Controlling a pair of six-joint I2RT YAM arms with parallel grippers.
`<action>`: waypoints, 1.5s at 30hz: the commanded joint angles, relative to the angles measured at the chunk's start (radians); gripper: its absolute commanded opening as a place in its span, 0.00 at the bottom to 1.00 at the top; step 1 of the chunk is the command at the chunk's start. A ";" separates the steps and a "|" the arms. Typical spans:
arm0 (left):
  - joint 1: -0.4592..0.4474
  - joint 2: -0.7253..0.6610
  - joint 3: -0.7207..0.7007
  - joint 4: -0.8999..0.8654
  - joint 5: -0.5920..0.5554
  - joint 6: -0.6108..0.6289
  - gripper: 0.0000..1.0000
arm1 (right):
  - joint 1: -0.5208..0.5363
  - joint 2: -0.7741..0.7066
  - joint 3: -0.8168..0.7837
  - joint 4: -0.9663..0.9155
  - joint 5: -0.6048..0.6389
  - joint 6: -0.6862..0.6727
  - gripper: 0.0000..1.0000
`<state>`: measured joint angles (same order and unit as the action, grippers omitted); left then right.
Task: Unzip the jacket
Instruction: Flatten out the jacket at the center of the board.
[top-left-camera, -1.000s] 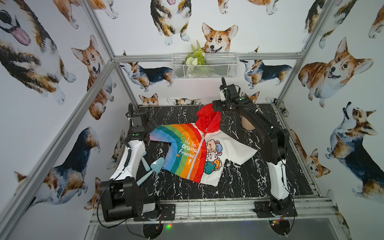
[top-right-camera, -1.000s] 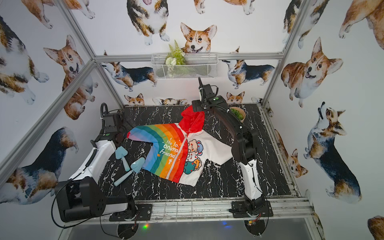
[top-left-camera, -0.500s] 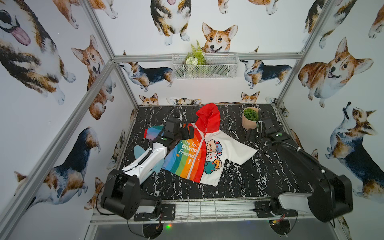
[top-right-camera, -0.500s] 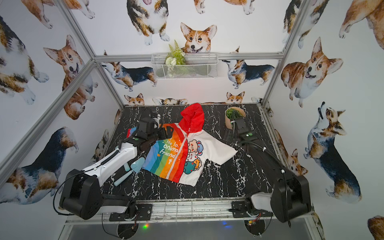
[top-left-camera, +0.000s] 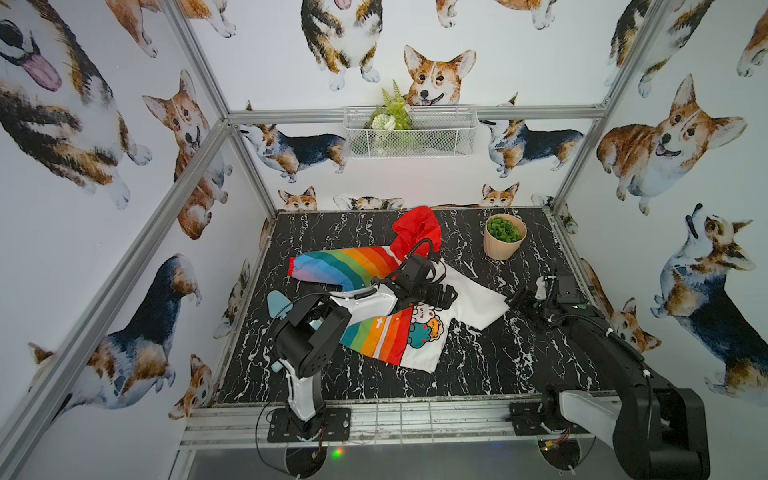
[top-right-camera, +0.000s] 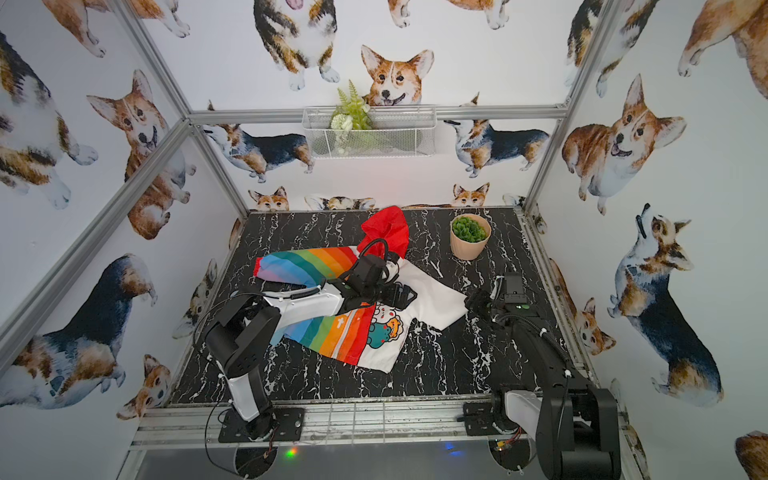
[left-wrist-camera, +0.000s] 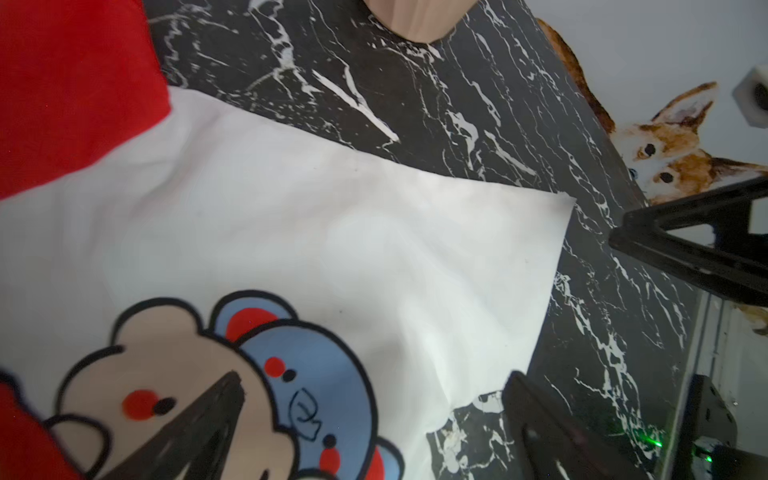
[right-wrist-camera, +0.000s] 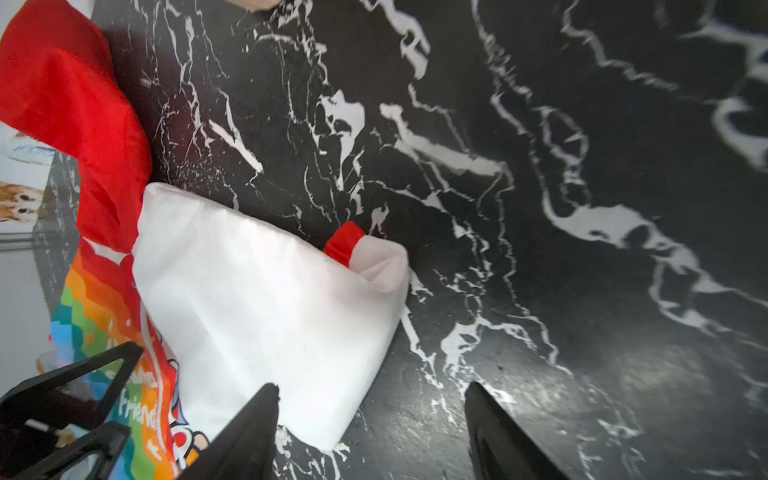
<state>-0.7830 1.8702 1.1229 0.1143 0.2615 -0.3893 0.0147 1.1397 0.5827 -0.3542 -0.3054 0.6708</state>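
Note:
The jacket lies flat on the black marble table, red hood toward the back, rainbow half on the left and white cartoon half on the right. My left arm reaches across it and hides the upper part of the white centre zip. The left gripper hovers open over the cartoon bear, holding nothing. The right gripper stands open just off the end of the white sleeve, one fingertip over the sleeve's edge.
A beige pot with a green plant stands at the back right of the table. A wire basket hangs on the back wall. A light-blue tool lies under my left arm near the left edge.
My left gripper has swept right across the jacket, from the rainbow sleeve to the cartoon half. The right arm has left the hood and come down beside the white sleeve's end.

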 joint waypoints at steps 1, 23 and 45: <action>-0.016 0.056 0.057 0.040 0.046 -0.007 1.00 | -0.003 0.077 0.004 0.079 -0.068 0.033 0.67; -0.017 0.208 0.122 -0.032 -0.031 -0.017 0.98 | 0.086 0.158 0.079 0.026 0.117 -0.026 0.00; 0.020 0.127 -0.073 0.122 -0.019 -0.063 0.93 | 0.376 0.455 0.453 -0.028 -0.035 -0.123 0.37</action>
<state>-0.7658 1.9957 1.0660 0.3260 0.2520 -0.4232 0.4255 1.5524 1.0355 -0.6109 -0.0395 0.5735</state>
